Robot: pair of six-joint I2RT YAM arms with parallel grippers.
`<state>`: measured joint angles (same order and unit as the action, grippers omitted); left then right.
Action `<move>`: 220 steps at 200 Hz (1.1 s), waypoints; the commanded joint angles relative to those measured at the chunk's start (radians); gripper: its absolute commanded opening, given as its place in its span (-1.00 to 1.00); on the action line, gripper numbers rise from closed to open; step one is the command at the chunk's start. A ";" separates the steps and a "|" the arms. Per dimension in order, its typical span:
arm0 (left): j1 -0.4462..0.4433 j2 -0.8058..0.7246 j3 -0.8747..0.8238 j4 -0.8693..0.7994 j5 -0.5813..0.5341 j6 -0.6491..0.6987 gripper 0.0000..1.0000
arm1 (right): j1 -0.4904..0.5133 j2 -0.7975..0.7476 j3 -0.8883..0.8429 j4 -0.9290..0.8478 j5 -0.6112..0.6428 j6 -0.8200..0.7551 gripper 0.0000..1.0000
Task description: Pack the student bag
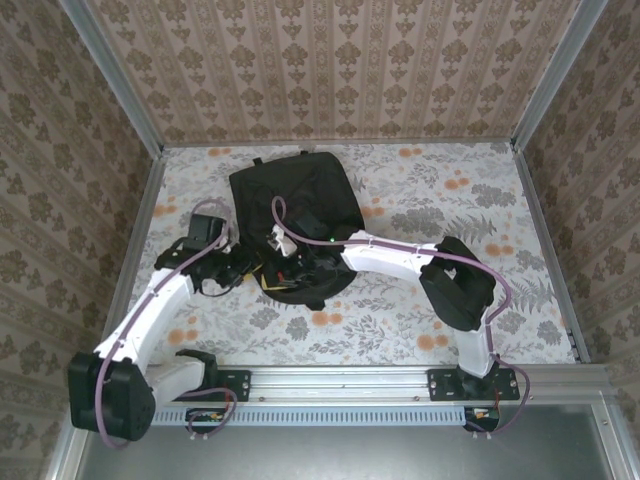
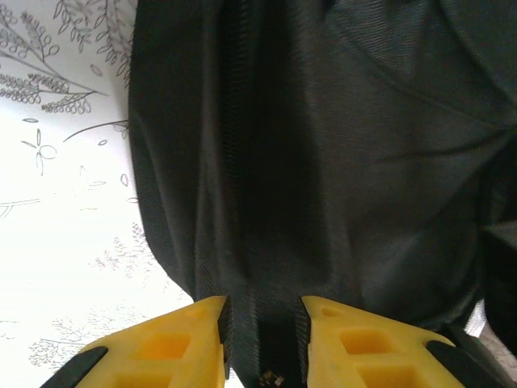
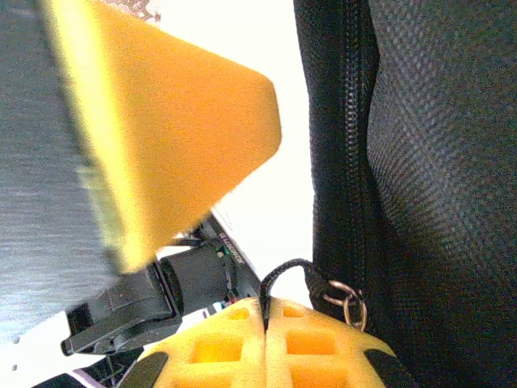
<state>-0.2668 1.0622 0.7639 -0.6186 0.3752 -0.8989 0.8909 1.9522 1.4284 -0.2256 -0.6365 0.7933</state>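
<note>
The student bag (image 1: 295, 205), a large black fabric backpack, lies flat in the middle of the table. Both grippers meet at its near edge. My left gripper (image 1: 248, 268) comes in from the left. In the left wrist view a fold of the bag (image 2: 323, 145) with a zip line running along it sits between the yellow fingers (image 2: 178, 347) of the left gripper (image 2: 262, 311), which are still part open around the fabric. My right gripper (image 3: 265, 305) is shut on the black zipper pull cord (image 3: 283, 275), which hangs from a small metal ring (image 3: 346, 301) on the bag's zip (image 3: 349, 121).
A blurred yellow finger of the left gripper (image 3: 161, 121) looms close in the right wrist view. Patterned walls (image 1: 330, 70) enclose the floral table (image 1: 450, 200) on three sides. The right arm's elbow (image 1: 455, 285) rests over the table to the right of the bag.
</note>
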 commanded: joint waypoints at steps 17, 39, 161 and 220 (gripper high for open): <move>0.008 -0.015 -0.020 0.016 0.028 -0.022 -0.37 | 0.003 -0.054 -0.019 0.027 -0.007 0.013 -1.00; 0.006 0.003 -0.042 0.024 0.033 -0.027 -0.36 | 0.003 -0.060 -0.025 0.027 -0.003 0.013 -1.00; -0.005 0.089 -0.068 0.086 -0.001 -0.002 -0.84 | 0.001 -0.076 -0.055 -0.004 0.003 -0.016 -1.00; 0.016 0.044 -0.032 0.018 -0.063 0.047 -1.00 | -0.007 -0.140 -0.094 -0.103 0.024 -0.090 -1.00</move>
<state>-0.2668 1.1416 0.6964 -0.5621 0.3656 -0.8925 0.8906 1.8748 1.3533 -0.2657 -0.6289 0.7532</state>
